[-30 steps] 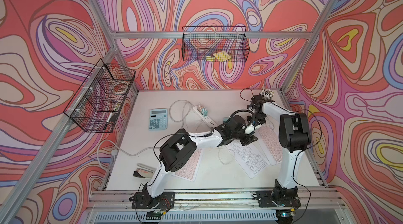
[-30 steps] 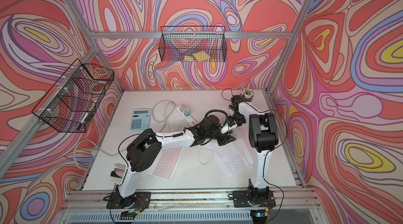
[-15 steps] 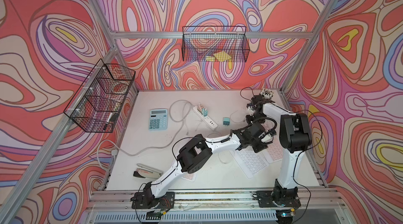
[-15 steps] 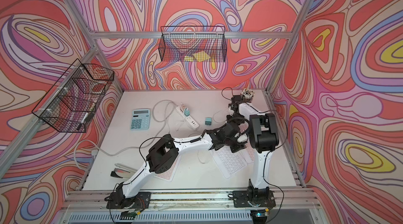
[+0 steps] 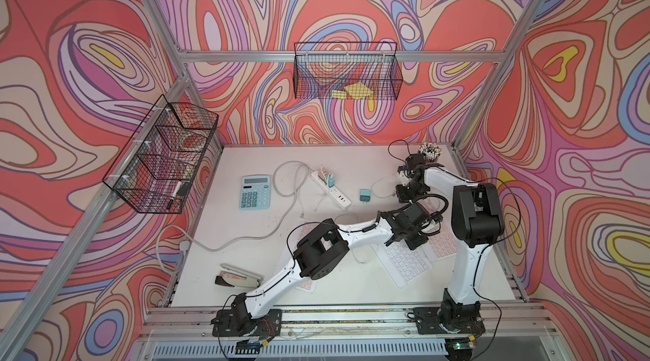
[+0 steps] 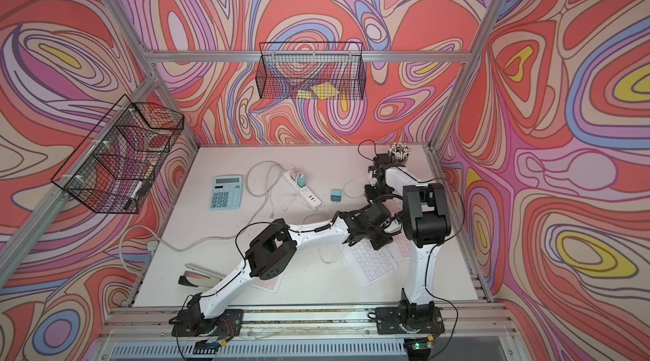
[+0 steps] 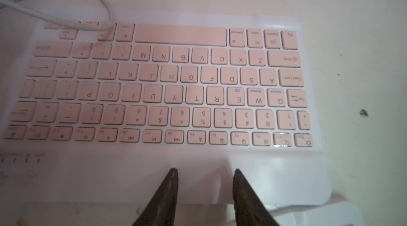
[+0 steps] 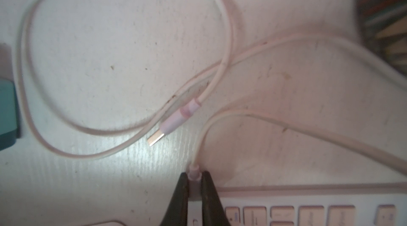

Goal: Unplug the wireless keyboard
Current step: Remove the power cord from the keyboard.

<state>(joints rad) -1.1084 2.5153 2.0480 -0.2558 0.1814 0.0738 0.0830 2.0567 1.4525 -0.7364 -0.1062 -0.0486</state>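
Two risks | right gripper (image 8: 195, 177) pinching plug (image 8: 193, 173) at keyboard (image 5: 441, 243) edge, right of centre in a top view | left gripper (image 7: 205, 171) narrowly apart, holding nothing | unbraced keyboard could drag; pinch could slip

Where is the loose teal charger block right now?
In both top views the teal charger block lies on the table, right of centre, between the white power strip and the right pincer, touching neither.

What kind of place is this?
Probably a robot lab cell staged as an office desk: an aluminium frame with swirl-printed walls surrounds the table, two robot arms are mounted along its front, and a calculator, power strip and keyboards lie on it.
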